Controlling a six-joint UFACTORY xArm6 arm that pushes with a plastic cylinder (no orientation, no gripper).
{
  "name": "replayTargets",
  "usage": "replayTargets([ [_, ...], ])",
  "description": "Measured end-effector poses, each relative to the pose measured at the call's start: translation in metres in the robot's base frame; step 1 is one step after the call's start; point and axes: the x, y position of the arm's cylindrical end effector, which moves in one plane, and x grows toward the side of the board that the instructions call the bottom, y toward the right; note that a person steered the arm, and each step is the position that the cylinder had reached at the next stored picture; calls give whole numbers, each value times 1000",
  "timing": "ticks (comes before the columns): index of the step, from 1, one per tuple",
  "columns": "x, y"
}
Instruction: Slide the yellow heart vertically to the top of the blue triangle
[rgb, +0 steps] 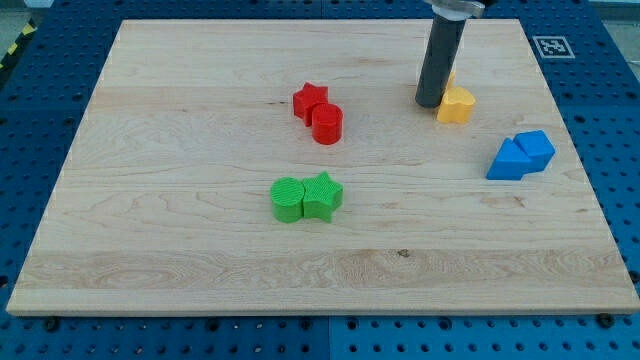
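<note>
no fingers on this rig: my tip, the lower end of the straight dark rod, sits just left of the yellow heart block, seemingly touching it. heart is glossy yellow and ribbed; its pointing direction is unclear. it's at the wooden board's upper right, above-left of the blue triangle block. a black-white marker tag at the corner shows no readable text.
</note>
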Motion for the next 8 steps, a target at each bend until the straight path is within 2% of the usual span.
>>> replayTargets([
  [1,11,-14],
  [3,36,34],
  [5,37,63],
  [7,36,121],
  [8,26,121],
])
